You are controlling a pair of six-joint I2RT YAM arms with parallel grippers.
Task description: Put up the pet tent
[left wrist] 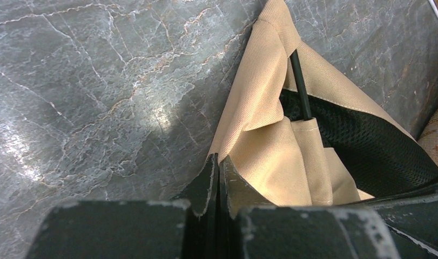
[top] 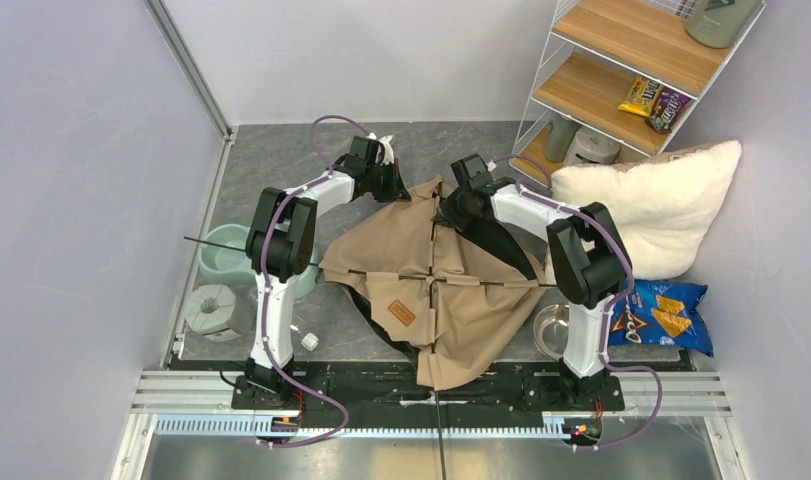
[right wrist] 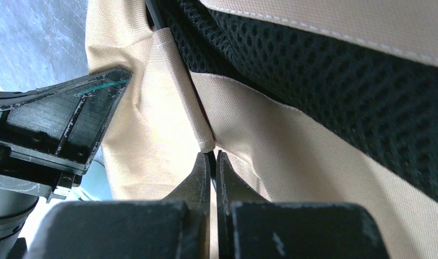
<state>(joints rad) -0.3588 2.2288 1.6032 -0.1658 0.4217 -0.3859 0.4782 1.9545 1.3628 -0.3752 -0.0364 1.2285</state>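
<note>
The pet tent (top: 436,290) lies collapsed in the middle of the floor: tan fabric with thin black crossing poles and a brown label (top: 401,312). My left gripper (top: 396,185) is at its far left corner. In the left wrist view that gripper (left wrist: 219,159) is shut, tips against the tan fabric edge (left wrist: 260,124), with a black pole (left wrist: 300,86) and mesh beyond. My right gripper (top: 449,208) sits at the tent's far edge. In the right wrist view it (right wrist: 212,155) is shut at the end of a fabric sleeve (right wrist: 179,81), with a thin dark pole end between its tips.
A fluffy white pillow (top: 661,200) leans at the right below a wire shelf (top: 631,60). A blue chip bag (top: 661,315) and steel bowl (top: 553,328) lie near the right arm's base. A teal bowl (top: 226,255) and grey roll (top: 213,308) sit at the left.
</note>
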